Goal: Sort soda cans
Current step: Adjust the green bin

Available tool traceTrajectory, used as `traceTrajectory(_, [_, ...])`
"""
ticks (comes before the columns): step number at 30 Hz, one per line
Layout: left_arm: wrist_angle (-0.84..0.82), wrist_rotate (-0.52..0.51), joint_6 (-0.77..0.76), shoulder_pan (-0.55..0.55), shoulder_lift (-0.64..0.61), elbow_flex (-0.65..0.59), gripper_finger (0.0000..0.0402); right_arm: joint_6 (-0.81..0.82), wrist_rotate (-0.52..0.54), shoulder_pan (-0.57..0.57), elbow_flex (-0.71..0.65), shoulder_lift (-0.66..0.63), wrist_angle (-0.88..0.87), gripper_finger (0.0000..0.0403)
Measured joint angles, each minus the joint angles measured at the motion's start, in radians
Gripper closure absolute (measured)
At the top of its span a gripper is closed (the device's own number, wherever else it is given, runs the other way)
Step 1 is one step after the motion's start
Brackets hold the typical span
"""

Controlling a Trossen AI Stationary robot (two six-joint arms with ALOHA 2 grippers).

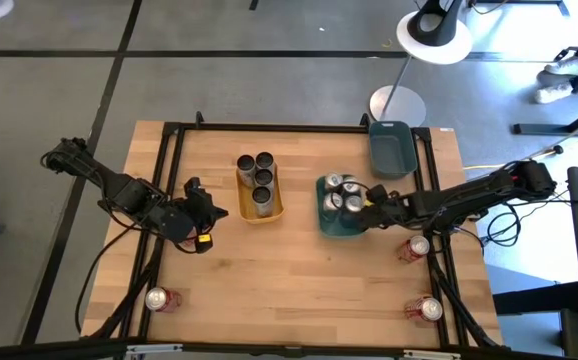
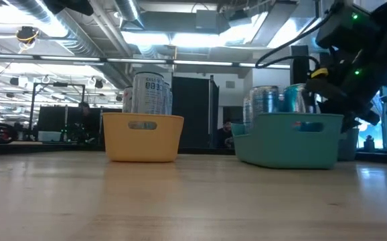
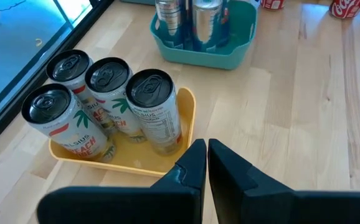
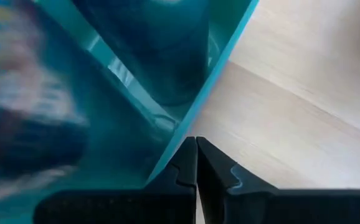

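Soda cans sit grouped by kind on the pale wooden table (image 1: 299, 270): four cylindrical cans with black tops (image 1: 256, 178) stand upright and packed together in a shallow yellow plastic tray (image 1: 275, 211) with rounded corners, their printed white sides showing in the left wrist view (image 3: 152, 109). Just beside it, a teal tray (image 1: 327, 225) of the same moulded shape holds a cluster of shiny silver-topped cans (image 1: 340, 192). A darker, empty-looking rectangular tray (image 1: 392, 150) lies near the table's far right corner. Four red cans stand loose on the wood: one near the front left edge (image 1: 159, 298), one partly hidden under the left gripper, one by the right rail (image 1: 417, 247) and one at the front right (image 1: 427, 309). The right gripper (image 1: 369, 212) is at the teal tray's right-hand wall, over its rim; its two dark fingers (image 4: 186, 165) are pressed together with nothing between them, the glossy teal wall just ahead of their tips. The left gripper (image 1: 205, 212) waits over the wood to the left of the yellow tray, its fingers (image 3: 195, 165) likewise closed on nothing.
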Motion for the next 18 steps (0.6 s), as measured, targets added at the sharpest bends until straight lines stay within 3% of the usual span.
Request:
traceTrajectory(6, [0.000, 0.000, 0.000, 0.000, 0.000, 0.000, 0.0391, -0.003, 0.058, -0.007, 0.000, 0.068, 0.119, 0.0400])
traceTrajectory(18, [0.000, 0.000, -0.007, 0.000, 0.000, 0.000, 0.0391, -0.086, 0.041, -0.108, 0.000, 0.225, 0.383, 0.0400])
